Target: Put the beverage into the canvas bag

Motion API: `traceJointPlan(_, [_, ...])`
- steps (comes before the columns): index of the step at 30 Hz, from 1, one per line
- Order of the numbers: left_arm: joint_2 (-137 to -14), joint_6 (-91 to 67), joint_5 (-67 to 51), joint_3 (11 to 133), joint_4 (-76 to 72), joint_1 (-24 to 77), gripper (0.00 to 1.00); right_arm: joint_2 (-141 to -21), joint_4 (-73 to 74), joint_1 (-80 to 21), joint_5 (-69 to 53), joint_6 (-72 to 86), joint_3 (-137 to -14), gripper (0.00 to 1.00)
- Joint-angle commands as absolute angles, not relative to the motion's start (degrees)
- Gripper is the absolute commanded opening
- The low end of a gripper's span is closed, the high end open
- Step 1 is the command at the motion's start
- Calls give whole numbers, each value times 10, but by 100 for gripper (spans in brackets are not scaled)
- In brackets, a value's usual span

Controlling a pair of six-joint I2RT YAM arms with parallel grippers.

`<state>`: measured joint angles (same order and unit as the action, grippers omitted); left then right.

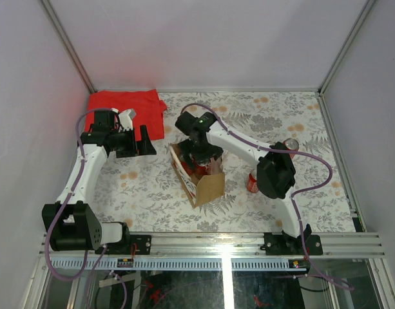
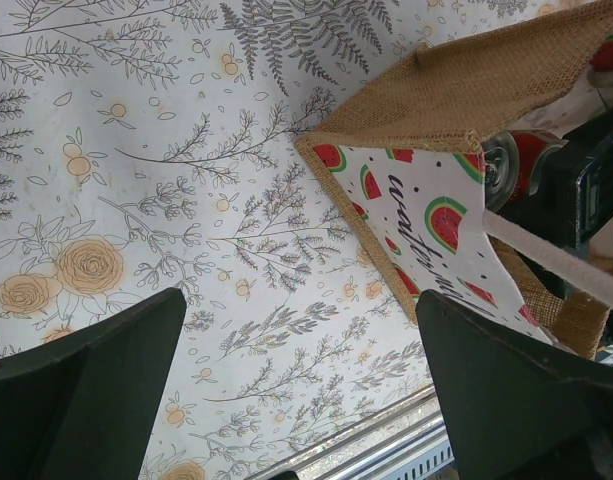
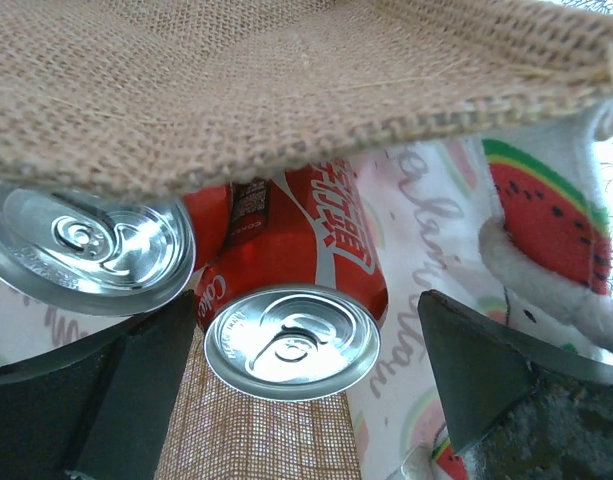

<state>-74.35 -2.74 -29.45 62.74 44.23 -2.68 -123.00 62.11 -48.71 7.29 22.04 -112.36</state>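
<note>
The canvas bag (image 1: 210,187), tan burlap with a watermelon-print lining, stands open at the table's middle. My right gripper (image 1: 200,154) reaches into its mouth. In the right wrist view, two red cola cans lie inside the bag (image 3: 286,80): one can (image 3: 291,345) sits between my open right gripper (image 3: 306,300) fingers, with a gap on its right side, and a second can (image 3: 86,245) lies to its left. My left gripper (image 1: 147,140) hovers left of the bag, open and empty. In the left wrist view, the left gripper (image 2: 298,300) is above bare cloth, with the bag (image 2: 426,110) to its right.
A folded red cloth (image 1: 129,106) lies at the back left. Two more red cans stand on the right, one (image 1: 291,144) farther back and one (image 1: 252,184) near my right arm. A cream bag handle (image 3: 526,270) hangs beside the right finger. Walls enclose three sides.
</note>
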Motion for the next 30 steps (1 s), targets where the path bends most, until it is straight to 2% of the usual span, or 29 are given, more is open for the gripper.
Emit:
traceJointPlan(1, [-737,-22,-305,620,439,-30,100,-1199,641,-489,97,221,-1159,100])
traceJointPlan(11, [-738,-22,-307,620,439,-30,100,-1162,662,-494,109,235,-1227,99])
traceJointPlan(17, [-738,-24,-307,620,439,-31,100,-1136,664,-499,131,239,-1267,89])
traceJointPlan(22, [-737,-24,-305,619,439,-30,100,-1118,690,-495,208,223,-1372,88])
traceJointPlan(25, [-733,-24,-305,617,439,-30,100,-1115,728,-424,188,230,-1433,87])
traceJointPlan(30, [-732,-22,-304,619,445,-31,100,-1065,727,-283,147,209,-1331,87])
